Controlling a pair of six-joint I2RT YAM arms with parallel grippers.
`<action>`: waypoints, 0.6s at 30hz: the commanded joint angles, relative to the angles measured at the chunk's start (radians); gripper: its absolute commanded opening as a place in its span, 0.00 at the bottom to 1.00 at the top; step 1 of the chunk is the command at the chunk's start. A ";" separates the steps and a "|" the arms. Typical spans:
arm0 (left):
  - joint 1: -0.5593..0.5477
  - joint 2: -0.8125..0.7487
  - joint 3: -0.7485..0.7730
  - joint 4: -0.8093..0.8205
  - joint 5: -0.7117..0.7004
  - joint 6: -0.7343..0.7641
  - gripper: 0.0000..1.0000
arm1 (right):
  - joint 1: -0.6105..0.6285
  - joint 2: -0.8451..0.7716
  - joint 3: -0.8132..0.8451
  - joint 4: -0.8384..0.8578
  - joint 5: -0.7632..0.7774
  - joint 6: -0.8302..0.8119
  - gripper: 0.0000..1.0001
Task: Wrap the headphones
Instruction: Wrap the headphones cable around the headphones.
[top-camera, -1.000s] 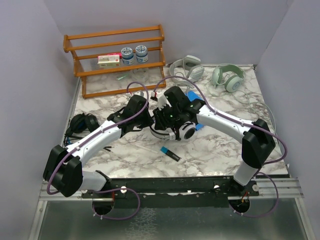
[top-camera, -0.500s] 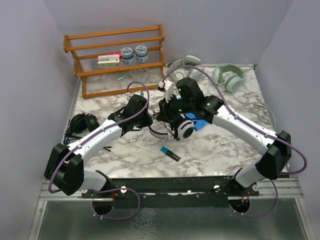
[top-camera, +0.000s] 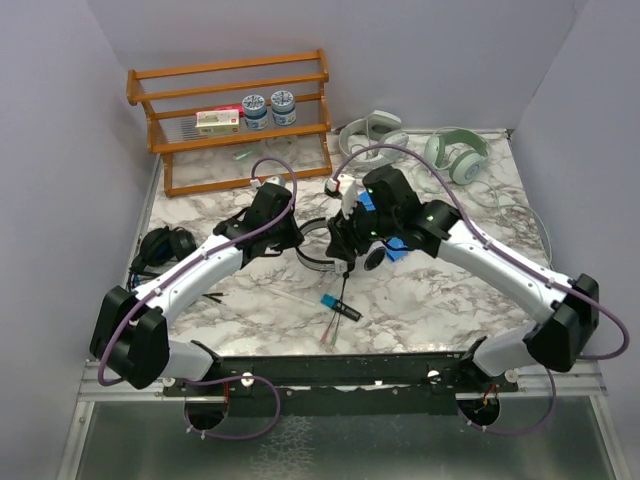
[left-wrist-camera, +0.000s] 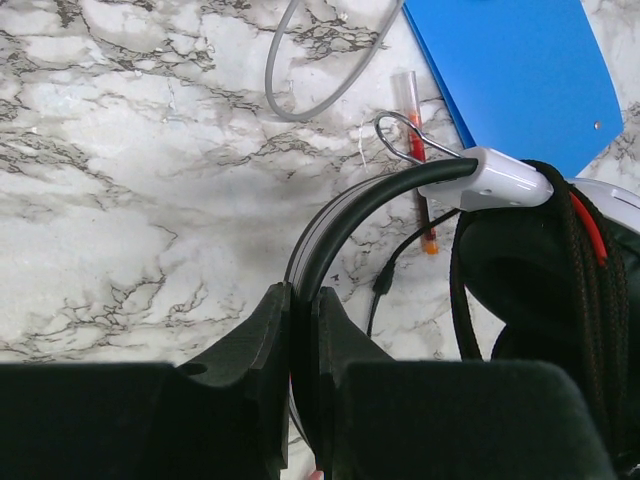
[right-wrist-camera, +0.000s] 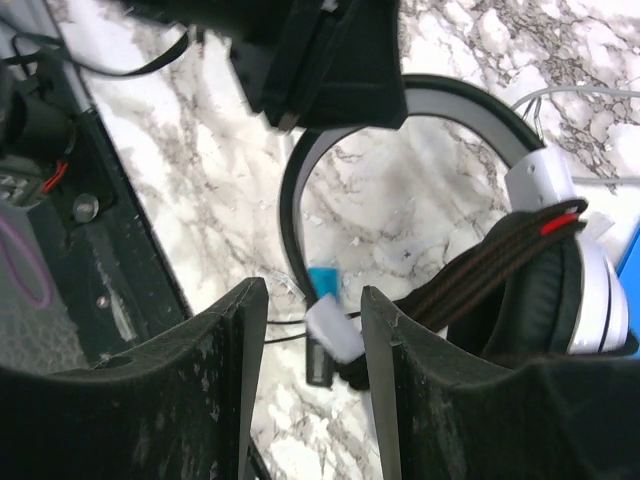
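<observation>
The white-and-black headphones (top-camera: 322, 258) hang just over the middle of the table. My left gripper (top-camera: 298, 240) is shut on their black headband (left-wrist-camera: 335, 215). A black-and-red braided cable (right-wrist-camera: 490, 275) is wound over the white earcup (right-wrist-camera: 592, 290). Its free end (top-camera: 340, 300) dangles towards the front edge. My right gripper (right-wrist-camera: 307, 305) stands open beside the earcup. The headband's white end (right-wrist-camera: 335, 335) piece shows between its fingers (right-wrist-camera: 235, 340), touching neither. An all-black pair (top-camera: 160, 248) lies at the left. A pale grey-white pair (top-camera: 372, 133) lies at the back.
A blue sheet (left-wrist-camera: 510, 70) lies under the right arm, with a thin red-tipped tube (left-wrist-camera: 418, 160) and a grey cable (left-wrist-camera: 320, 70) beside it. A blue-and-black pen (top-camera: 340, 307) lies near the front. A wooden rack (top-camera: 235, 115) stands back left, a pale green pair (top-camera: 455, 152) back right.
My right gripper has opened wider and let the cable go, and its arm has swung to the right. The cable end now hangs loose. The left gripper keeps its hold.
</observation>
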 joint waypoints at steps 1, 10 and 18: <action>0.007 -0.024 0.039 0.045 0.018 -0.004 0.00 | -0.002 -0.155 -0.083 0.044 -0.096 -0.001 0.51; 0.015 -0.044 0.087 0.028 0.021 -0.001 0.00 | -0.002 -0.531 -0.408 0.260 0.067 0.176 0.53; 0.021 -0.081 0.202 -0.090 0.037 -0.009 0.00 | -0.003 -0.801 -0.610 0.313 0.508 0.311 0.55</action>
